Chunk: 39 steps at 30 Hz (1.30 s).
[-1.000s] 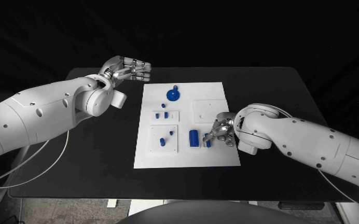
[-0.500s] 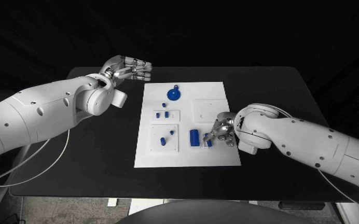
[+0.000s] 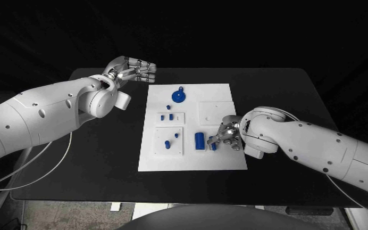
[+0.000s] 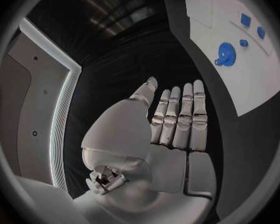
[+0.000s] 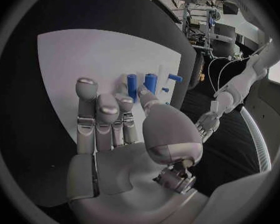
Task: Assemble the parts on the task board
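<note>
While the board (image 3: 192, 128) lies lengthwise away from the robot mid-tabletop (image 3: 284, 97), right robot hand (image 3: 226, 135) hovers at its near right edge, fingers apart, holding nothing. Blue cylinder (image 3: 199, 140) w/ long axis along the board's length sits just beside it. Left robot hand (image 3: 134, 70) is off the board's far left corner, fingers curled, empty.
</note>
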Tool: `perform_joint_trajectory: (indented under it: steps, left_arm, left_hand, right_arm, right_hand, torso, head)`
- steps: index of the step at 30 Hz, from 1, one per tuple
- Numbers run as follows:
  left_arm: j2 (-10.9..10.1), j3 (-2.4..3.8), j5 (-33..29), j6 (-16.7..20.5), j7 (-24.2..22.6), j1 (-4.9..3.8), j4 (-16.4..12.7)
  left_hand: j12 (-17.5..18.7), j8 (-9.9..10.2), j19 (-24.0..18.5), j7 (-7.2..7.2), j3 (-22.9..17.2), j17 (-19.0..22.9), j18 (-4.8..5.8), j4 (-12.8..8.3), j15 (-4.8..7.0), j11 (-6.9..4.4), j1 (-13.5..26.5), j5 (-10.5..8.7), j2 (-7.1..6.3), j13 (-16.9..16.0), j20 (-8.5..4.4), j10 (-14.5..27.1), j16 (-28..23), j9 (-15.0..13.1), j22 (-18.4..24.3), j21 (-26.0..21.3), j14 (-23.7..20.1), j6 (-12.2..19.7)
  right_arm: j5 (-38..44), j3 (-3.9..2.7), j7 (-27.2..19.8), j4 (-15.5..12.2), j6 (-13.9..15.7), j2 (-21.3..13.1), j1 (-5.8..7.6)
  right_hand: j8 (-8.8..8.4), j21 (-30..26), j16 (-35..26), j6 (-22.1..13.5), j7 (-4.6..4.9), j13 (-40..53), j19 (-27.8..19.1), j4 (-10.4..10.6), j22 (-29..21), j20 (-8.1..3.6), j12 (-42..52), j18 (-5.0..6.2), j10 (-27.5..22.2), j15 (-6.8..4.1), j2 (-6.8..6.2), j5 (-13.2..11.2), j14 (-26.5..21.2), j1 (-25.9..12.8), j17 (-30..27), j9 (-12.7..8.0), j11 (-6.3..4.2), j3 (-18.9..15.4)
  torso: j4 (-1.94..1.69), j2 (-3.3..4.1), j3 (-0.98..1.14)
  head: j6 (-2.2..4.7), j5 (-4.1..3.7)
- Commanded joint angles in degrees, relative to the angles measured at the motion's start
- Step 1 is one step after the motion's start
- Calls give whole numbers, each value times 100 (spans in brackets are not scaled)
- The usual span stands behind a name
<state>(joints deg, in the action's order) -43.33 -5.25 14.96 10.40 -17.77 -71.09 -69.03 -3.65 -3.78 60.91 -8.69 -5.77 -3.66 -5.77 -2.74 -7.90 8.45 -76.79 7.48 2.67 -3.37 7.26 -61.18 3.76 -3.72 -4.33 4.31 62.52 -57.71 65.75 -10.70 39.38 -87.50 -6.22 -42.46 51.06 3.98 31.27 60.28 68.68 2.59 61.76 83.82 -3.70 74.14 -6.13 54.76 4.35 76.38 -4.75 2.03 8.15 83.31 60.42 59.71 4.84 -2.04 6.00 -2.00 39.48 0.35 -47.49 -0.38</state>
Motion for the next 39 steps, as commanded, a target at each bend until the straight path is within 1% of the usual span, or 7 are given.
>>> perform_joint_trajectory:
  steps: [1,5,13,20,24,27,39]
  left_arm:
    - [5,2,-17,-94,-30,-1,-9]
    - [5,2,-17,-99,-27,-1,-8]
    - [6,2,-17,-105,-24,-1,-5]
    - [2,2,-17,-107,-21,-1,-5]
    - [-5,2,-17,-110,-14,-1,-5]
    - [-9,2,-17,-110,-11,-1,-6]
    - [-13,1,-17,-113,-4,0,-4]
  left_hand:
    - [12,21,-3,3,3,1,23,50,-36,9,35,-23,41,5,30,42,-23,3,9,-3,-6,43]
    - [12,21,-3,3,3,1,23,50,-36,9,35,-23,41,5,30,42,-23,3,9,-3,-6,43]
    - [12,21,-3,3,3,1,23,50,-36,9,35,-23,41,5,30,42,-23,3,9,-3,-6,43]
    - [12,21,-3,3,3,1,23,50,-36,9,35,-23,41,5,30,42,-23,3,9,-3,-6,43]
    - [12,21,-3,3,3,1,23,50,-36,9,35,-23,41,5,30,42,-23,3,9,-3,-6,43]
    - [12,21,-3,3,3,1,23,50,-36,9,35,-23,41,5,30,42,-23,3,9,-3,-6,43]
    - [12,21,-4,0,1,1,22,56,-36,9,25,-15,45,5,30,44,-24,2,9,-3,-5,54]
  right_arm:
    - [44,11,-63,-11,18,1,-12]
    - [44,13,-93,-23,20,-4,-14]
    - [56,13,-134,-35,66,-27,-19]
    - [53,13,-285,-68,-22,-115,-43]
    - [63,12,-414,-139,-188,-228,-78]
    - [76,12,-480,-182,-267,-287,-101]
    - [14,7,-705,-281,-429,-440,-189]
  right_hand:
    - [-33,-32,-26,-24,36,-2,279,80,-9,-2,-37,-86,5,-11,-55,-29,-1,-47,-7,-4,22,-154]
    - [-31,-40,-31,-45,46,-3,282,229,-14,2,-38,-78,3,-8,-117,-71,2,-57,-10,14,27,-318]
    - [-32,-37,-36,-53,48,-2,280,345,-12,3,-37,-76,3,-8,-217,-107,0,-69,-11,26,28,-289]
    - [-34,-57,-43,-64,53,-7,279,277,-19,2,-41,-76,2,-8,-251,-108,-2,32,-18,25,30,-265]
    - [-33,-78,-57,-93,65,-15,275,192,-27,4,-50,-74,-3,-5,-344,-103,-5,119,-30,16,40,-255]
    - [-33,-79,-70,-94,64,-19,280,246,-29,7,-47,-69,-3,-3,-441,-93,-3,163,-42,9,45,-160]
    - [-33,-90,-72,-132,81,-26,277,257,-33,10,-50,-67,-4,1,-495,-37,-4,187,-44,-2,51,-131]
  torso:
    - [3,0,0]
    - [-2,1,1]
    - [0,1,2]
    - [0,1,2]
    - [6,0,5]
    - [9,1,7]
    - [3,3,10]
  head:
    - [-1,4]
    - [-4,10]
    - [-3,11]
    - [3,6]
    - [13,11]
    - [11,10]
    - [10,-26]
